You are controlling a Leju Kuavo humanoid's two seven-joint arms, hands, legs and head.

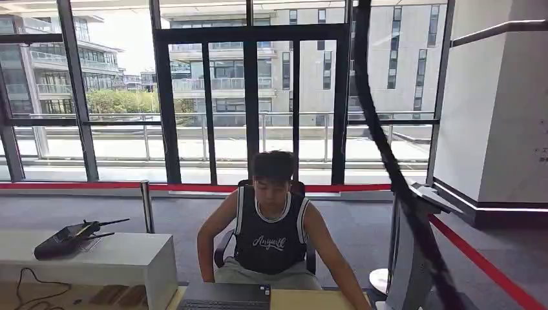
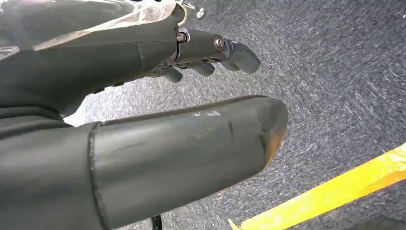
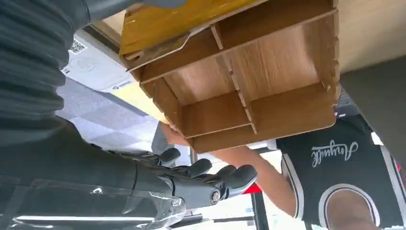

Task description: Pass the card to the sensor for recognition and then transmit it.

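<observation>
Right robot hand [image 3: 191, 175] is hovering with fingers apart and empty beside the wooden organizer [image 3: 249, 81] on the desk, left robot hand [image 2: 201, 52] likewise empty over carpet; card unlocatable, likely thin, stiff, slippery, so pinching its edge.

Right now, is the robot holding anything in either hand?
Left hand: open, holding nothing, above the grey carpet.
Right hand: open, holding nothing, near the wooden rack.

person [image 1: 271, 232] behind laptop [image 1: 226, 296] | router [image 1: 68, 239] on counter [image 1: 123, 258] left
</observation>
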